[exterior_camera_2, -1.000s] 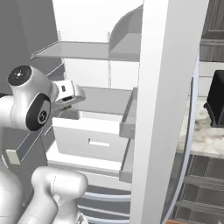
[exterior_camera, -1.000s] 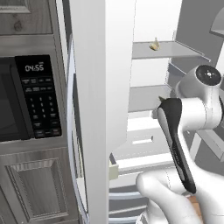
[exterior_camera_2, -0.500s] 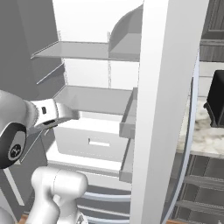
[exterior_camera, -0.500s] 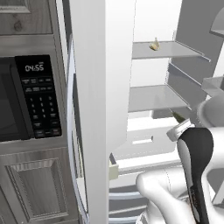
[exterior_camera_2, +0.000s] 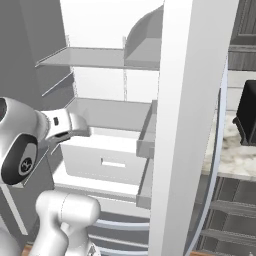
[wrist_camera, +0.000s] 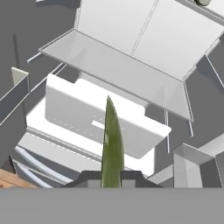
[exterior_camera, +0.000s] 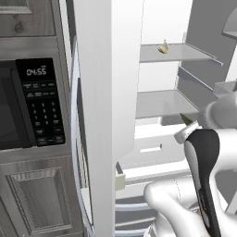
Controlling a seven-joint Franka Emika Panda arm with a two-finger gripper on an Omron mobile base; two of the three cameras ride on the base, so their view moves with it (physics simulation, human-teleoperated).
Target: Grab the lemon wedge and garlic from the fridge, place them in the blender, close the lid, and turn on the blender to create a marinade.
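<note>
The fridge (exterior_camera: 159, 102) stands open, its shelves (exterior_camera_2: 107, 111) bare in the middle. The garlic (exterior_camera: 163, 46) lies on the upper shelf and also peeks in as the garlic (wrist_camera: 202, 2) at the top right of the hand view. My gripper (wrist_camera: 111, 176) is shut on a thin olive-green lemon wedge (wrist_camera: 112, 140), which sticks up between the fingers. From the left base view the wedge tip (exterior_camera: 186, 120) shows just ahead of the hand, in front of the middle shelf. The gripper (exterior_camera_2: 82, 131) hangs before the white drawer (exterior_camera_2: 112, 160). Blender and lid are out of view.
The black-panelled microwave (exterior_camera: 28, 102) sits in the cabinet to the left. The open fridge door (exterior_camera: 109, 92) stands close on the left, and the other door (exterior_camera_2: 185, 125) on the right. A black appliance (exterior_camera_2: 247, 117) stands on the marble counter beyond it.
The arm has folded down and back: the hand has dropped from shelf height to in front of the drawer, with the wedge still held.
</note>
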